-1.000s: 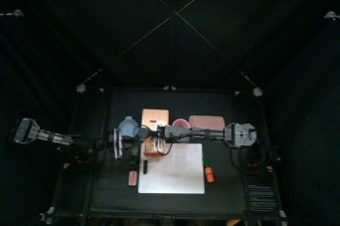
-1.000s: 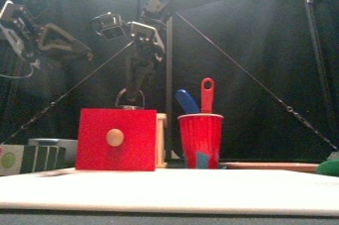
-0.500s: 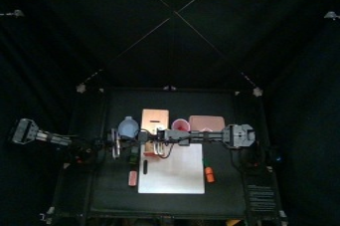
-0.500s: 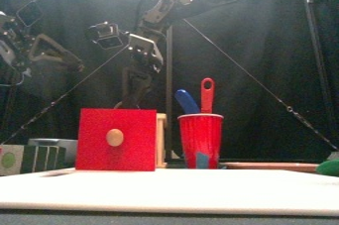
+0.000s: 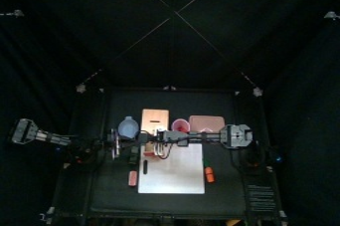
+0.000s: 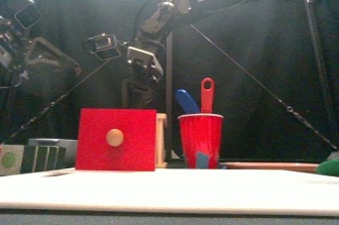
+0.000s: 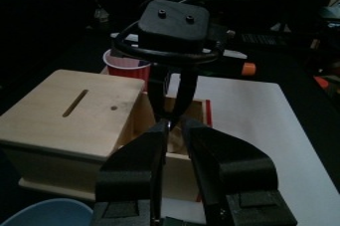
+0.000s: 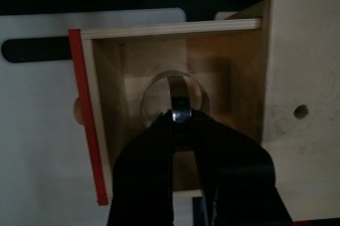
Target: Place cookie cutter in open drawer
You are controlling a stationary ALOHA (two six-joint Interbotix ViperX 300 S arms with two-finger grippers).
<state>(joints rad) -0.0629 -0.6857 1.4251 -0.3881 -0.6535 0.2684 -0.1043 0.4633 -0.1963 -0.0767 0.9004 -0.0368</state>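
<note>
In the right wrist view a thin metal ring, the cookie cutter [image 8: 174, 89], is pinched at its strap handle by my right gripper [image 8: 177, 113], which is shut on it. It hangs over the bare wooden floor of the open drawer [image 8: 133, 130], whose red front [image 8: 87, 120] is pulled away from the tan box [image 8: 299, 61]. The front view has the drawer's red front [image 6: 117, 140] near and large, with the right arm slanting down behind it. My left gripper [image 7: 182, 142] hovers beside the box [image 7: 67, 115], its jaws slightly apart with nothing held.
A red cup [image 6: 200, 140] holding a blue and a red utensil stands right of the drawer. A pinkish tray [image 5: 206, 122] lies behind it, and a white sheet [image 5: 173, 170] covers the table's front. Small items sit at the front left corner [image 6: 40, 155].
The right arm has shifted slightly toward the table's front and lower, carrying the cookie cutter over the drawer. The left arm has drifted a little leftward.
</note>
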